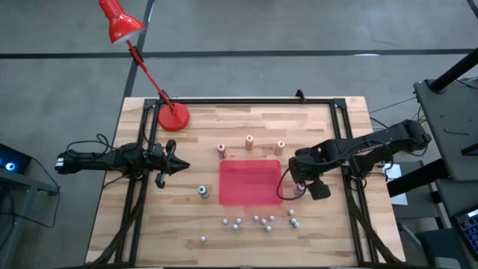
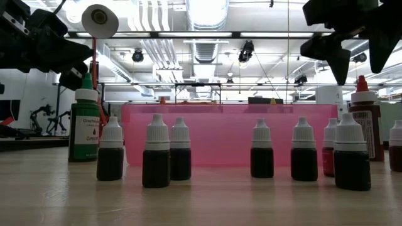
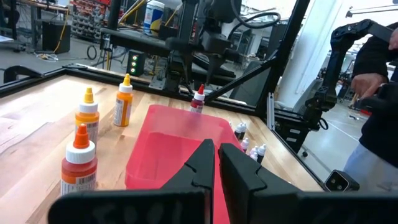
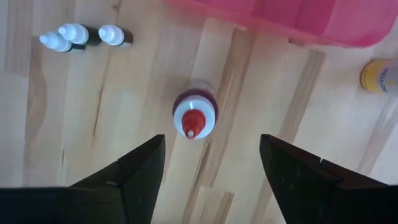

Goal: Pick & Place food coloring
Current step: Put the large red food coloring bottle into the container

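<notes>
The food coloring bottles stand upright on the wooden table. A red-tipped one [image 4: 194,118] stands just right of the red tray [image 1: 250,181]. My right gripper [image 4: 211,158] hangs above it, pointing down, open, one finger to each side and clear of it. Three more bottles [image 1: 249,141] stand beyond the tray's far edge, and a green one [image 1: 202,191] stands at its near left. My left gripper [image 1: 179,166] waits level at the table's left, shut on nothing.
Several small dark dropper bottles with white caps [image 1: 258,221] stand scattered along the near side, three of them [image 4: 81,36] close to the red-tipped bottle. A red desk lamp [image 1: 173,117] stands at the far left. A black frame rims the table.
</notes>
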`<act>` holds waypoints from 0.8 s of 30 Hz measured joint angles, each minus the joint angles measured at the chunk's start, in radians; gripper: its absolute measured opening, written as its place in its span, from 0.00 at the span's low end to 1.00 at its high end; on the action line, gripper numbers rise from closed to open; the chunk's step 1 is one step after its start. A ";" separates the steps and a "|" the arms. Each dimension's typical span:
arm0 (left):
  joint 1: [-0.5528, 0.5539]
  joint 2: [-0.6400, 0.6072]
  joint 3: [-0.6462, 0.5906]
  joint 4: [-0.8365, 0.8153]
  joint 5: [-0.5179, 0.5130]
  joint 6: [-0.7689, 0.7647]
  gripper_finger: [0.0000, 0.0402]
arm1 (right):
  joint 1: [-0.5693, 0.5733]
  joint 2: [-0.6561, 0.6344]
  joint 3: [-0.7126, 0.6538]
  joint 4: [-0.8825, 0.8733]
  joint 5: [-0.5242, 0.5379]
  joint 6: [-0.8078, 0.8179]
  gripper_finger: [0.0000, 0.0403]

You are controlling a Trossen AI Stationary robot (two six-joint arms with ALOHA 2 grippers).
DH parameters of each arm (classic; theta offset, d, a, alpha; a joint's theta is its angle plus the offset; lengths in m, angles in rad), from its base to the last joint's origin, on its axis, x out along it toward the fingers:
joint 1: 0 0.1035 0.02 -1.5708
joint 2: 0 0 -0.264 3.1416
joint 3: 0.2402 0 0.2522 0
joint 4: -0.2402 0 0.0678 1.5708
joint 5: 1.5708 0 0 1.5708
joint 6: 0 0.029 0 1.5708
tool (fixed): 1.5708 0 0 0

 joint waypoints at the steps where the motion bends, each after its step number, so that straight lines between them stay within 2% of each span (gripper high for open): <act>1: 0.000 0.000 0.000 0.000 0.000 0.000 0.00 | 0.000 0.000 -0.005 0.011 0.000 -0.006 0.63; 9: 0.000 0.000 0.000 0.000 0.000 0.000 0.00 | 0.025 0.000 -0.039 0.070 -0.009 -0.014 0.66; 24: 0.000 0.000 0.000 0.000 0.000 0.000 0.00 | 0.049 0.018 -0.086 0.127 0.000 -0.041 0.63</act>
